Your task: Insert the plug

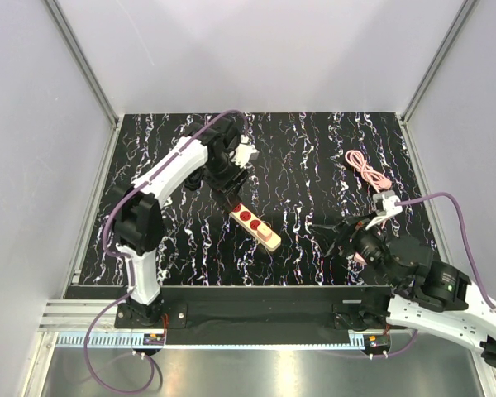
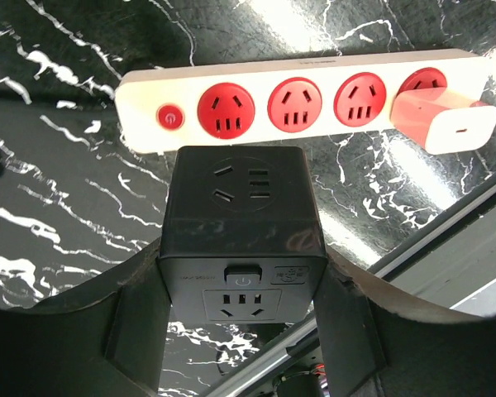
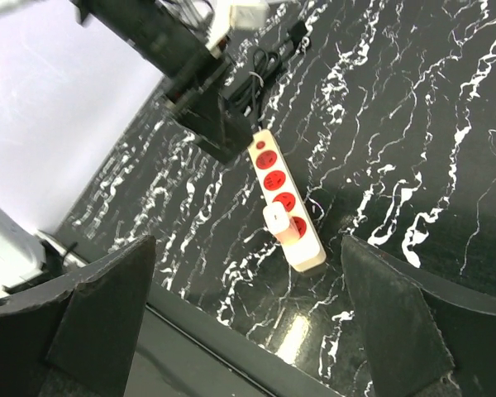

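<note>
The small black boxy adapter plug (image 2: 240, 215) sits clamped in the left arm's half-open jaws, just short of the cream power strip (image 2: 136, 99) lying crosswise ahead (three red sockets (image 2: 226, 110) free), while the right arm's jaws gape empty, well apart.

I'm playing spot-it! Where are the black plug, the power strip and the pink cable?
black plug (image 2: 240, 207): left wrist view, top face.
power strip (image 2: 139, 99): left wrist view, cream end.
pink cable (image 1: 369, 169): top view, coil middle.
</note>
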You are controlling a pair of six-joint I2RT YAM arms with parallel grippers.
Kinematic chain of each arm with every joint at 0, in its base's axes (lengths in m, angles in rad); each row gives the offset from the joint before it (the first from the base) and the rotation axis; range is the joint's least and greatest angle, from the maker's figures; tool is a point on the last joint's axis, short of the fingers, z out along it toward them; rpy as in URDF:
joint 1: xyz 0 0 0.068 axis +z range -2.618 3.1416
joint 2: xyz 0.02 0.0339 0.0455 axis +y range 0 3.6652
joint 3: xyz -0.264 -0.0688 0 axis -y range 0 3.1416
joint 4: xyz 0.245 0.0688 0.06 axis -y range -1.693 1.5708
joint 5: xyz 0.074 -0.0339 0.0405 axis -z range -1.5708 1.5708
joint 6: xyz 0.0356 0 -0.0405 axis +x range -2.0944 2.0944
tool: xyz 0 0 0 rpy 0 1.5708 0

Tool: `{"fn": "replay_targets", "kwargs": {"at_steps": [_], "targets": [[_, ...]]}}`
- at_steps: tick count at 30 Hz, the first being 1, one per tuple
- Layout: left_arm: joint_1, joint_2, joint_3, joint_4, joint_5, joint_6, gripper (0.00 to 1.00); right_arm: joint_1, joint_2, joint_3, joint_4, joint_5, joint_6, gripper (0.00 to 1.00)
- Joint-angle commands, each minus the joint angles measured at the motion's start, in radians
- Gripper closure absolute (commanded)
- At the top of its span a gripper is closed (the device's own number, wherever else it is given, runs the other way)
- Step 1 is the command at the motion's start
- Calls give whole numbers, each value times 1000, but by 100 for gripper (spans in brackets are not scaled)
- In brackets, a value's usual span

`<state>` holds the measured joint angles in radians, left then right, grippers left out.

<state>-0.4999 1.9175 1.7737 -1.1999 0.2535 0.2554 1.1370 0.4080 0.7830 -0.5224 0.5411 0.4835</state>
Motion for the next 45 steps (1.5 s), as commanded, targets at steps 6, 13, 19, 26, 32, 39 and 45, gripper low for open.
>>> {"fn": "replay_targets", "kwargs": {"at_steps": [6, 13, 19, 26, 32, 39, 45], "targets": [[-9, 84, 95, -20, 6, -7, 100, 6, -52, -14, -1, 68, 32, 0], [-26, 132, 116, -17, -20, -19, 100, 4, -47, -19, -2, 114, 29, 0], [-35, 144, 121, -6, -36, -28, 100, 6, -81, -19, -4, 128, 29, 0], [-35, 169, 127, -7, -57, -22, 100, 6, -130, -33, -13, 140, 44, 0], [-35, 161, 130, -4, -88, -21, 100, 6, -135, -31, -21, 146, 46, 0], [-35, 138, 142, -4, -83, -19, 100, 4, -120, -27, -21, 155, 44, 0], [-34, 126, 161, -4, -80, -36, 100, 4, -115, -28, -22, 155, 50, 0]]}}
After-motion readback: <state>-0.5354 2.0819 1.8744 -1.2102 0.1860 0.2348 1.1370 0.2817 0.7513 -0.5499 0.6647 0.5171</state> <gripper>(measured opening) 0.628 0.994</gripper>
